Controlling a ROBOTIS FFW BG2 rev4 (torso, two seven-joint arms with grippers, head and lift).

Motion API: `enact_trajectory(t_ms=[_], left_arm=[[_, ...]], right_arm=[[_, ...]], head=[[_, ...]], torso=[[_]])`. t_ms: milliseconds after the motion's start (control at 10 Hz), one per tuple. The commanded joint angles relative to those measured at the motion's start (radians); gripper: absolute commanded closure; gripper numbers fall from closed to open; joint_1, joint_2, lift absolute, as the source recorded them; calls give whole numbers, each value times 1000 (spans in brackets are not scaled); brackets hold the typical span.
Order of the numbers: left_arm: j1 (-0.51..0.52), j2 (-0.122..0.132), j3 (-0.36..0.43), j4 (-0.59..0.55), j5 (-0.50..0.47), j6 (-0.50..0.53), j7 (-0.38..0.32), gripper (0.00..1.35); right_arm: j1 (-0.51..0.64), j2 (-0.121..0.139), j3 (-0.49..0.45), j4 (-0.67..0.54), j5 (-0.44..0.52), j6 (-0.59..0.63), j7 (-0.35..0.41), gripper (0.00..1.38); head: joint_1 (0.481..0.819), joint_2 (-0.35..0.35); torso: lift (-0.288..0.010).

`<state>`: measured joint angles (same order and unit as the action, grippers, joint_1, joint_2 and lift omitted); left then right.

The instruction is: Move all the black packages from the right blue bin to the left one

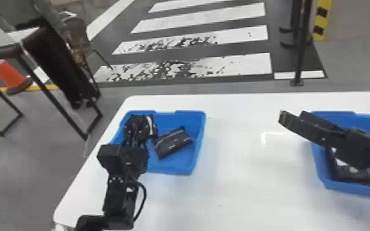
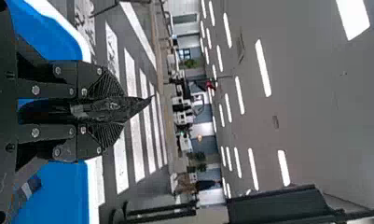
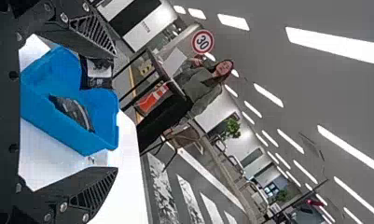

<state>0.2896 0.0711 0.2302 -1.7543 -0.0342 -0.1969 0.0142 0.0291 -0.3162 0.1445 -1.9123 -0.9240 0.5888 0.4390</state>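
Left claw (image 1: 139,126): gripping a black package (image 2: 112,107), over the left blue bin (image 1: 197,121)
Right claw (image 1: 293,116): spread wide, near the right blue bin (image 1: 332,185)

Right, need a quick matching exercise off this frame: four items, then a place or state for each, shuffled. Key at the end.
Items
1. left tool
2. right tool
3. left blue bin
4. orange-and-white traffic cone

Place or state
A. on the floor, left of the white table
B. shut on the gripped black package
C. has the loose black package lying in it
D. fingers spread apart, nothing between them

Pairs: 1-B, 2-D, 3-C, 4-A
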Motion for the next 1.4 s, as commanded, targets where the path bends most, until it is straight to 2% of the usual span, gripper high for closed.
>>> enact_trajectory(t_ms=[0, 100, 200, 300, 500, 600, 800, 1000, 1300], left_arm=[[17, -8, 25, 11, 4, -110, 1, 160], [27, -7, 5, -4, 22, -203, 1, 44], [49, -4, -35, -73, 58, -215, 1, 167], [76, -2, -73, -117, 102, -230, 1, 229], [135, 3, -141, -186, 148, -250, 1, 243], [145, 10, -176, -193, 162, -267, 1, 245], [150, 21, -234, -193, 170, -262, 1, 245], [155, 30, -258, -191, 172, -250, 1, 240], [160, 30, -256, -191, 174, -247, 1, 239]], right_arm=[[-2, -1, -29, -3, 92, 5, 1, 142], [-2, -3, -43, -11, 168, 3, 1, 145], [-5, -3, -61, -11, 246, -29, 1, 150], [-5, 0, -83, -11, 324, -32, -3, 150], [20, 5, -129, -65, 497, 69, -49, 151], [27, 5, -133, -72, 553, 128, -71, 148], [52, 17, -133, -92, 611, 246, -122, 147], [118, 28, -121, -207, 651, 388, -233, 147], [116, 29, -111, -200, 651, 444, -264, 150]], head=[[695, 350], [695, 350], [695, 343], [695, 310], [685, 217], [695, 172], [695, 116], [695, 59], [695, 44]], torso=[[-171], [-171], [-171], [-171], [-171], [-171], [-171], [-171], [-171]])
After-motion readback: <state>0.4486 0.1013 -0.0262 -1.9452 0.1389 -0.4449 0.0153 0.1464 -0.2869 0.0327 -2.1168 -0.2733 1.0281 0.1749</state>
